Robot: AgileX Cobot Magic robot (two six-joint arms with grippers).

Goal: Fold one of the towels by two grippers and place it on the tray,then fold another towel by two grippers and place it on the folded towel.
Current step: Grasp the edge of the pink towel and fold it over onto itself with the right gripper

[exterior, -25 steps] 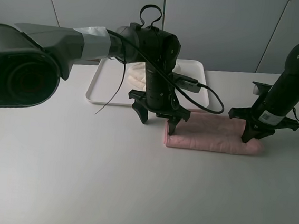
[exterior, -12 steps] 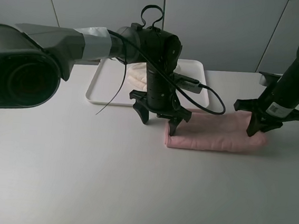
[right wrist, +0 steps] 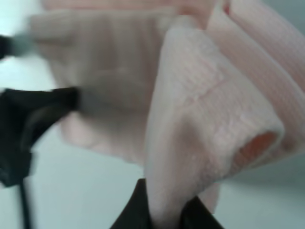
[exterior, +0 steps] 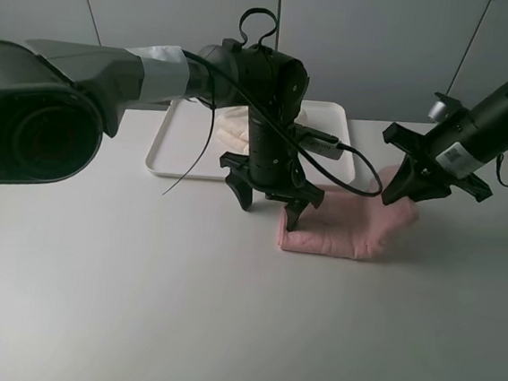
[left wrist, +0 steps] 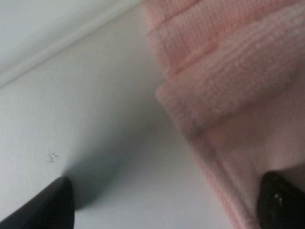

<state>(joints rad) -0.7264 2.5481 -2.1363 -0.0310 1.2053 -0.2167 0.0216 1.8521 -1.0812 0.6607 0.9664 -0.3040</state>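
Working over the white table point(exterior: 135, 305), I am keeping everything close to the tray point(exterior: 163, 150), which is sitting at the far side with the cream towel point(exterior: 231, 132) already lying folded in it. The pink towel point(exterior: 339, 237) is lying on the table just in front of the tray's near right corner. It is looking much shorter than a second ago: then it was stretching out flat well past that corner, and now its outer end is rising off the table and curling back toward the tray. My right gripper point(exterior: 398, 194) is doing that work, pinching the end with jaws closed tight on a bunched fold of cloth and swinging it inward. My left gripper point(exterior: 268, 212) is standing at the towel's end nearer the tray's middle, jaws spread wide and gripping nothing, with one fingertip point(left wrist: 281, 200) resting on the pink edge and the other on bare table. I am judging the crosswise fold to be about halfway, so the lift onto the cream towel is still waiting.
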